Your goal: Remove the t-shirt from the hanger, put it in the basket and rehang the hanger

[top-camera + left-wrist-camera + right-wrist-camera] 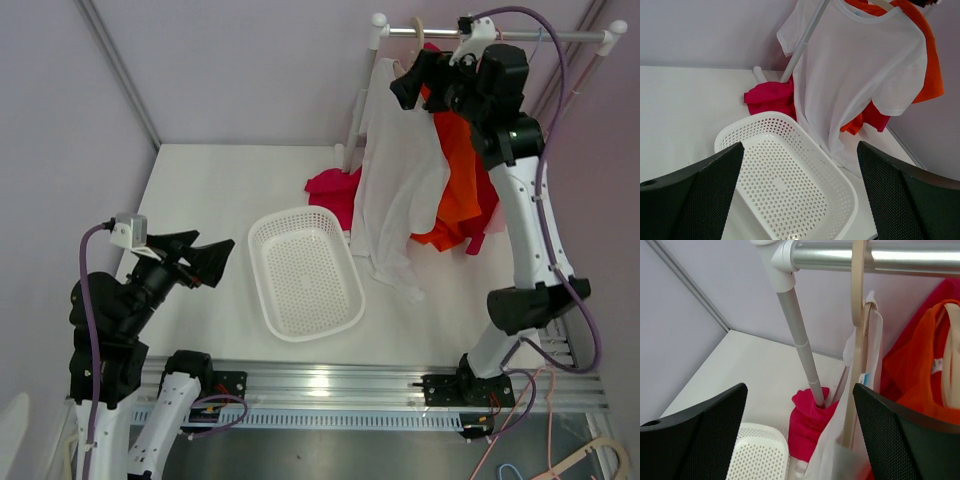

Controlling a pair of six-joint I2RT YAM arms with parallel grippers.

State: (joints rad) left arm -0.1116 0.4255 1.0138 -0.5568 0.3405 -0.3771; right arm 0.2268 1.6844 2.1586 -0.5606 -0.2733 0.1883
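Note:
A white t-shirt (398,180) hangs from a wooden hanger (418,33) on the rack's rail (540,35) at the back right. Its hem reaches the table. In the right wrist view the hanger (858,295) hooks over the rail (840,255), with the white t-shirt (840,460) below it. My right gripper (412,80) is open, high up beside the shirt's collar, and holds nothing (800,440). My left gripper (215,241) is open over the table's left side, well away, facing the white t-shirt (860,75).
A white perforated basket (305,272) sits mid-table, left of the shirt. An orange t-shirt (462,180) hangs behind the white one. A pink cloth (333,190) lies at the rack's post (800,340). Walls close in on the left and the back.

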